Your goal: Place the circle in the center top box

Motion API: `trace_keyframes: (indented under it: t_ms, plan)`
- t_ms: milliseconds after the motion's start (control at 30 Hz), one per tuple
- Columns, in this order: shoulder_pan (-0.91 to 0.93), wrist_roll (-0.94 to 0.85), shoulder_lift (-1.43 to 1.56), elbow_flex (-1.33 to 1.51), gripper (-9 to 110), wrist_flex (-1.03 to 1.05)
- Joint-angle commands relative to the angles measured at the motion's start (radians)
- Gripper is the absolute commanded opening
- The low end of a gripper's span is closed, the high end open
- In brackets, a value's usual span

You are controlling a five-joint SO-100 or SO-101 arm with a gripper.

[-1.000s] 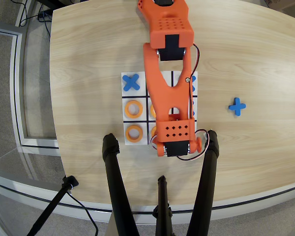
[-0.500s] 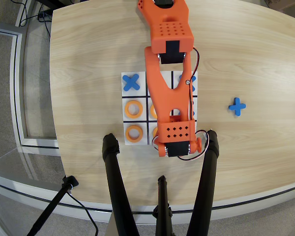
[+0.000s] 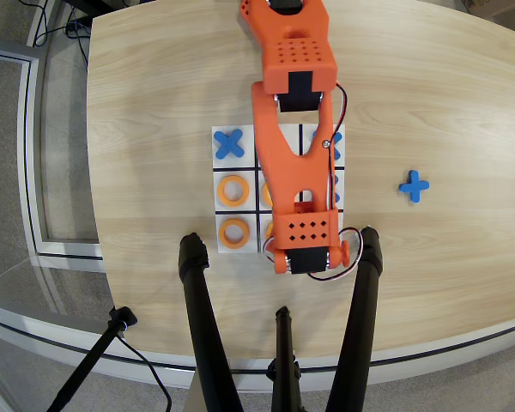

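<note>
Arm: the orange arm reaches from the top centre of the overhead view down across the white board, ending in a perforated orange block near the board's lower edge, just below frame centre.
Pincer: hidden beneath the arm's own body, so no fingertips show; it is clenched, but whether it is grasping anything cannot be told.
Board: the white nine-cell board lies on the desk a little right of frame centre, its black grid lines showing mainly in the left part; the arm covers most of the middle and right columns.
Left column: a blue cross in the upper cell, an orange ring in the middle cell, a second orange ring in the lower cell.
Middle column: the left edges of two more orange rings peek out from under the arm, one in the middle row and one in the lower row; which of the rings is the task's circle cannot be told.
Center top box: the upper cell of the middle column shows a small bare white patch in the gap of the arm.
Right column: a scrap of blue shows by the arm in the upper cell.
Loose piece: another blue cross lies on the bare desk at the right, well apart from the board.
Foreground: black tripod legs rise from the bottom edge.
</note>
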Motion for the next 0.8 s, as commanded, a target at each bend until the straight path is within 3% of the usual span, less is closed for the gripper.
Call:
trace_keyframes:
  t_ms: [0, 767]
  plan:
    - [0.017, -0.008, 0.003, -0.044, 0, -0.003]
    - [0.0, 0.021, 0.031, -0.081, 8, 0.054]
